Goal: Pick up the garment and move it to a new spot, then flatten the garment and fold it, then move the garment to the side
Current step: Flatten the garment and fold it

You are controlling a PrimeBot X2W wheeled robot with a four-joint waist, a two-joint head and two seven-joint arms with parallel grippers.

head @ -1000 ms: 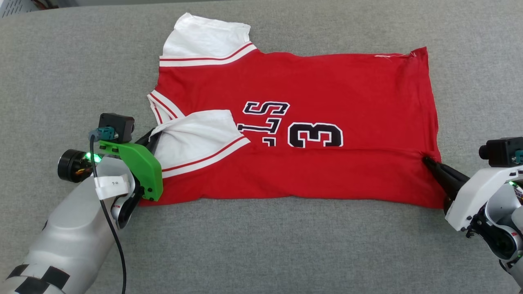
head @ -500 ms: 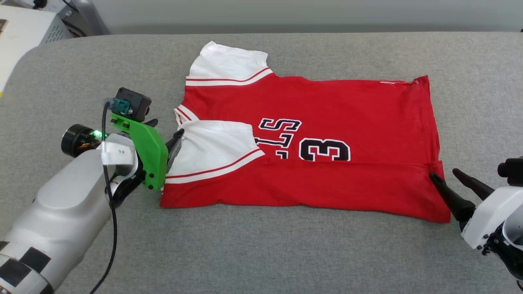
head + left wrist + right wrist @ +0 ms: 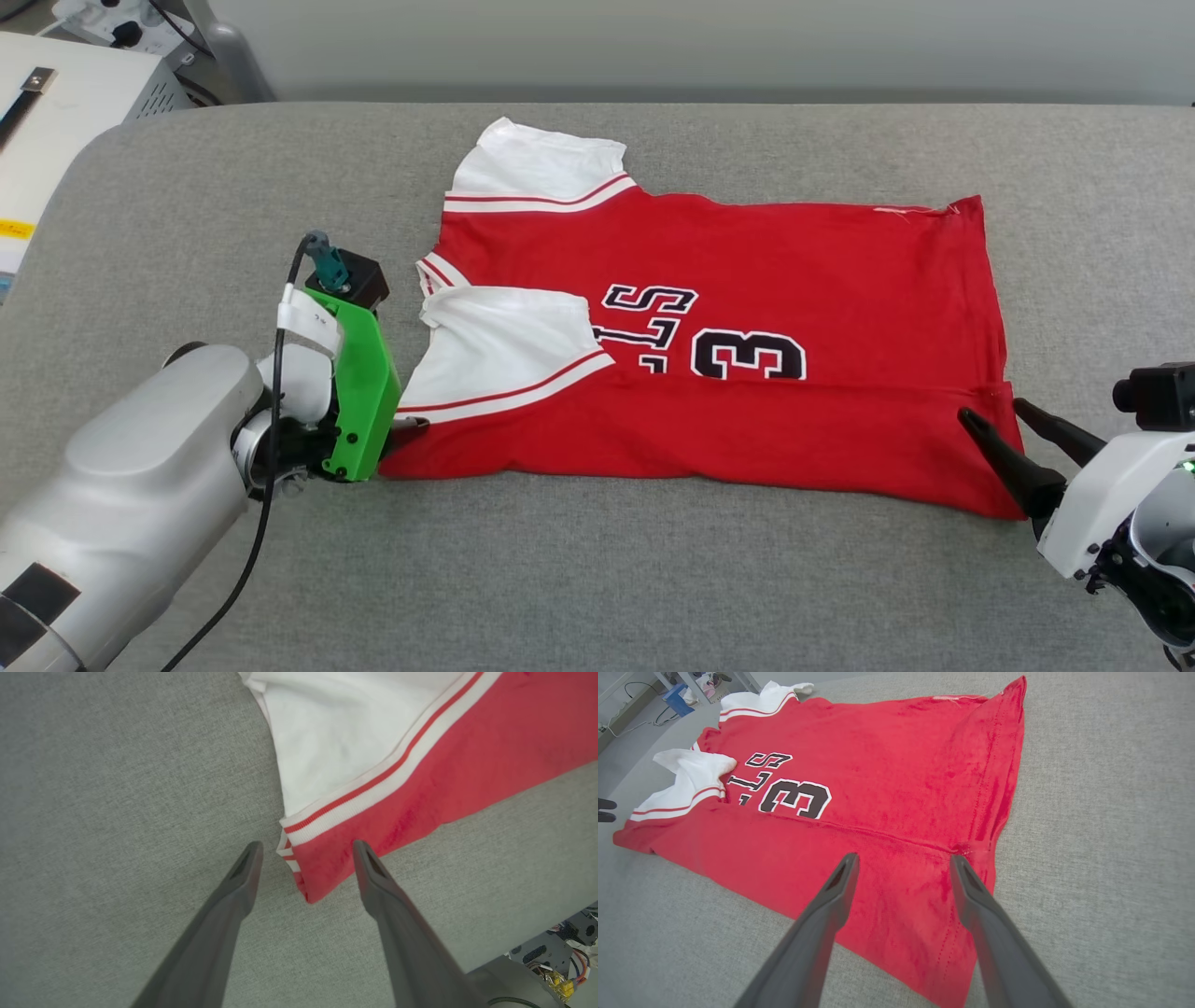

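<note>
Lying folded oblong, soft red garment (image 3: 794,271), white sleeves (image 3: 537,159), woven grey surface (image 3: 597,579)

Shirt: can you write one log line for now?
shirt: flat, near edge folded over | left jaws: open, empty | right jaws: open, empty

In the head view the left hand (image 3: 306,848) is mostly hidden behind its green mount (image 3: 359,392); just 1 dark fingertip (image 3: 416,425) peeks out. The folded white sleeve (image 3: 495,341) covers the start of the black lettering (image 3: 653,322) on the red T-shirt (image 3: 794,252), leaving an "S", broken strokes and a 3. The right arm (image 3: 1111,504) runs off the frame's right edge. At the upper left of the right wrist view, clutter (image 3: 691,686) is too small to identify.
</note>
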